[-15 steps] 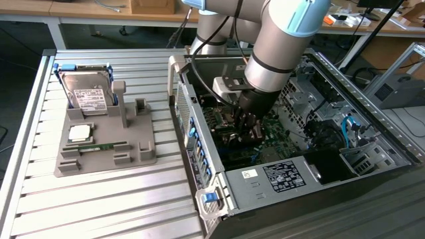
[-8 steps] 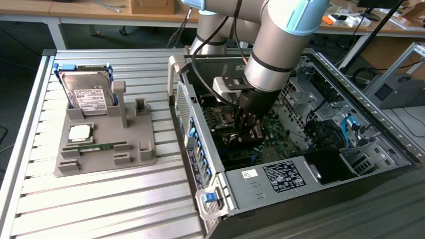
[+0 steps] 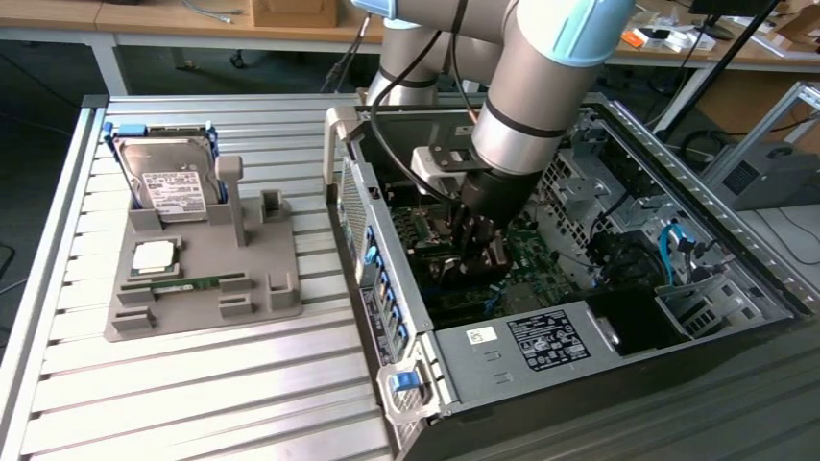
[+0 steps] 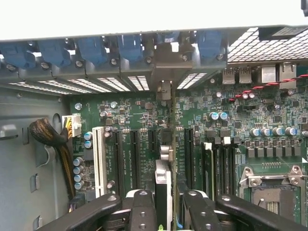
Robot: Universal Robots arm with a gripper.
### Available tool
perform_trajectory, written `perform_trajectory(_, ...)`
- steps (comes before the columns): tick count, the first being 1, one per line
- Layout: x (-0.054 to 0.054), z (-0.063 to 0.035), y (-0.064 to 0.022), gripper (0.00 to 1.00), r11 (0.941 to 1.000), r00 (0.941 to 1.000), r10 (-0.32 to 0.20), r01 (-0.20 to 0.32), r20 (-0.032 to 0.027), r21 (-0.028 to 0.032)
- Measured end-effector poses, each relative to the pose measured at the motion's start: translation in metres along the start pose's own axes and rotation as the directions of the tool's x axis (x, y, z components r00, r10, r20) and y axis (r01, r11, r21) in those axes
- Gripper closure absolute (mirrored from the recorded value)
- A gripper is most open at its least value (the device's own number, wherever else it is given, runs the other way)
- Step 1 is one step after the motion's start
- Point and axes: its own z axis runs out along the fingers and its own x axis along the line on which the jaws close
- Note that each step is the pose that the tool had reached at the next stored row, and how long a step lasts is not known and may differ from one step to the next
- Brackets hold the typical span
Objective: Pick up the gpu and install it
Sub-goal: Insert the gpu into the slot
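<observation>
Green motherboard lies right under your gripper, whose jaws are clamped on the gpu, held edge-on between them. You have the pick done: the card stands over a slot, its silver bracket up against the rear openings of the computer case. Whether it is fully seated I cannot tell. Beyond the case, the grey parts stand sits on a slatted aluminium table; wooden benches stand behind.
</observation>
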Motion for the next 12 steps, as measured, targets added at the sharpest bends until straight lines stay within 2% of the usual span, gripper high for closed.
perform_trajectory(6,-0.0009,0.0000,-0.0001,0.73,1.0000,1.0000,0.000,0.000,0.0005,0.0001)
perform_trajectory(10,-0.0011,-0.0001,-0.0005,0.73,1.0000,1.0000,0.000,0.000,0.0068,-0.0002)
perform_trajectory(12,-0.0011,0.0000,-0.0005,0.73,1.0000,1.0000,0.000,0.000,0.0079,-0.0003)
